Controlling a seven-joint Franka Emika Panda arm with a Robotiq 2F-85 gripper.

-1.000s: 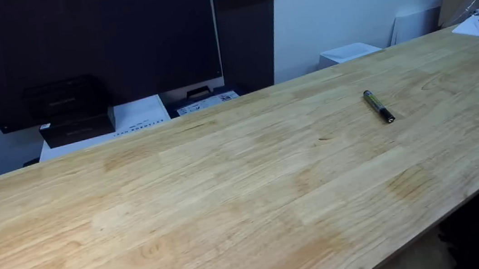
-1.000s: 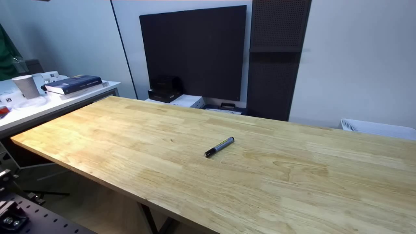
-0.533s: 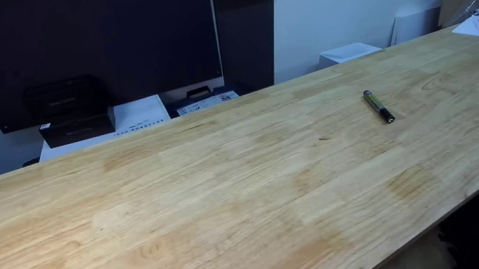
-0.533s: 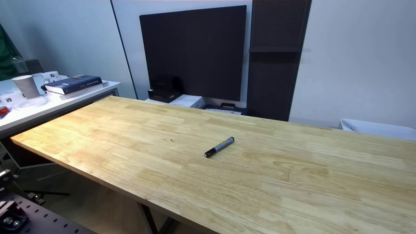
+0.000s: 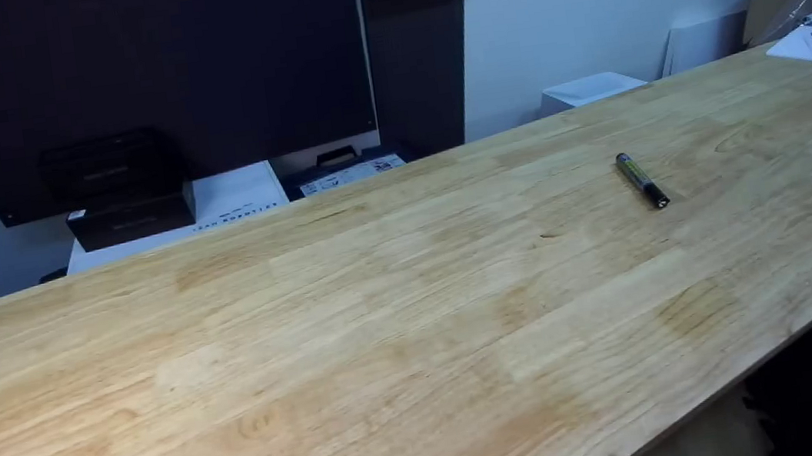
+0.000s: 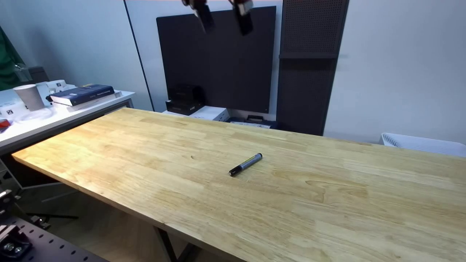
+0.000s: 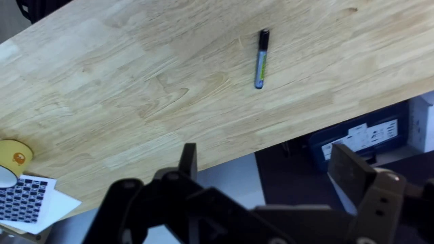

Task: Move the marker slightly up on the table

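The marker (image 5: pixel 640 180) is a slim grey-blue pen with a black cap and a green-yellow label. It lies flat on the light-brown wooden table (image 5: pixel 314 363). It shows whole in an exterior view (image 6: pixel 246 165) and in the upper middle of the wrist view (image 7: pixel 261 62). My gripper (image 6: pixel 225 29) hangs high above the table at the top of an exterior view, blurred, its two fingertips well apart. In the wrist view my gripper (image 7: pixel 264 150) comes in from the bottom, wide open with nothing between its fingers. It is well apart from the marker.
A yellow mug (image 7: pixel 15 157) and a patterned sheet (image 7: pixel 23 200) lie at one end of the table. A side desk with a paper cup (image 6: pixel 30 97) and a dark book (image 6: pixel 83 94) stands beyond the other end. A dark board (image 6: pixel 218 65) is behind the table.
My gripper has come into view, open, at the top of an exterior view, where it did not show half a second ago. The marker has not moved.
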